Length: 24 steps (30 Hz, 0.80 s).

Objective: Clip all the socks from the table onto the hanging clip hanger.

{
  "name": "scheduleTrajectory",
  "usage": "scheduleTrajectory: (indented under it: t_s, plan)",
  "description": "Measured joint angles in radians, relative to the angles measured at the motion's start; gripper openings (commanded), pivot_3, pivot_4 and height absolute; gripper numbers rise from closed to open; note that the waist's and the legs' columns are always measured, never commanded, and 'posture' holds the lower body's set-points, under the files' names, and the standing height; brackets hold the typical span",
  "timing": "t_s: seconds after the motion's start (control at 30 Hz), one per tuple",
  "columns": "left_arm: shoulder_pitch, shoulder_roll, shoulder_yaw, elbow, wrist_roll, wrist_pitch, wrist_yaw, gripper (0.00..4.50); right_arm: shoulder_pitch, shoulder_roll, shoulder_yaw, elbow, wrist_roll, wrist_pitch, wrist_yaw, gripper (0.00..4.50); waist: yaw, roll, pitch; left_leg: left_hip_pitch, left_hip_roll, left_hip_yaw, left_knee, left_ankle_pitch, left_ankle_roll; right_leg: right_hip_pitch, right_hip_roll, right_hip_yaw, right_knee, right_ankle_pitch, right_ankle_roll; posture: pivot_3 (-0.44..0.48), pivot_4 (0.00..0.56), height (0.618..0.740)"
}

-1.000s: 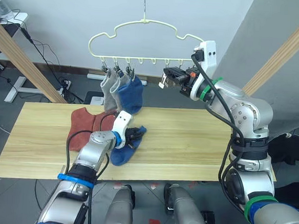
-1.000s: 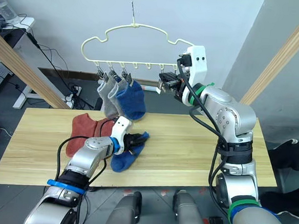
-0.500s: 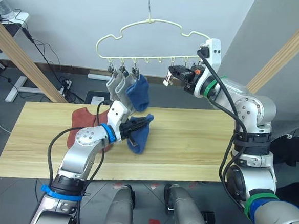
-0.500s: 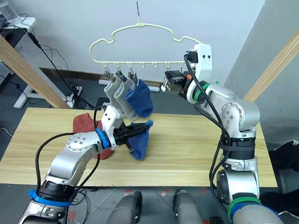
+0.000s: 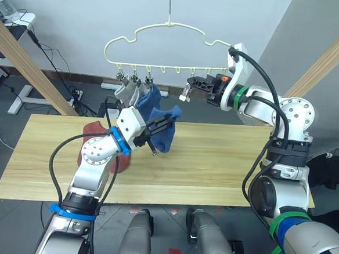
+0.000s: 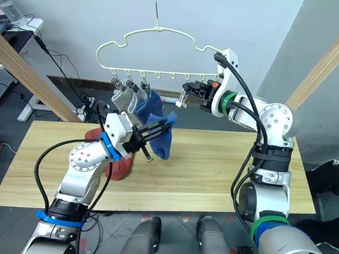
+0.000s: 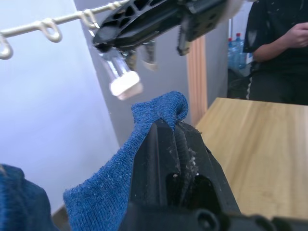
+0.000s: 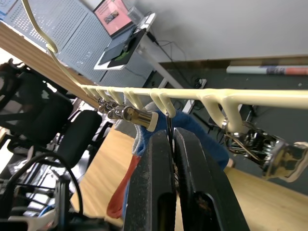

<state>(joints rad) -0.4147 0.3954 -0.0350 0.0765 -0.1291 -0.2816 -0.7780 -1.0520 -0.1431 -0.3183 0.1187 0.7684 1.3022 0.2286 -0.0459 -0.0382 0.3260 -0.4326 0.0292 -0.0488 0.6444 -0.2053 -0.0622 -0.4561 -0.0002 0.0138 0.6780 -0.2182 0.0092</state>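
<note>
Left eye view: a blue sock [image 5: 165, 131] is held clamped in the left gripper [image 5: 161, 126] and raised off the table [image 5: 225, 160] toward the clip hanger [image 5: 163, 45], where a clip [image 5: 186, 92] is pinched by the right gripper [image 5: 197, 84] to receive it.

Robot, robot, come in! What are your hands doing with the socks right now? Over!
Left hand shut on blue sock, lifted off table. Right hand shut on a clip of the clip hanger. Three socks hung, red socks waiting. Nothing blocking.
</note>
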Motion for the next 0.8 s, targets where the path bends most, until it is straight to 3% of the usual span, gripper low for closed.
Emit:
scheduleTrajectory:
  t_s: [0.8]
  plan:
    - [-0.082,-0.006,-0.019,0.117,0.040,-0.126,0.024,0.03,-0.001,0.036,-0.032,-0.029,0.033,0.058,-0.055,0.00,-0.003,0.000,0.000,0.000,0.000,0.000,0.000,0.000,0.000,0.000,0.000,0.000,0.000,0.000,0.000,-0.029,0.282,0.740]
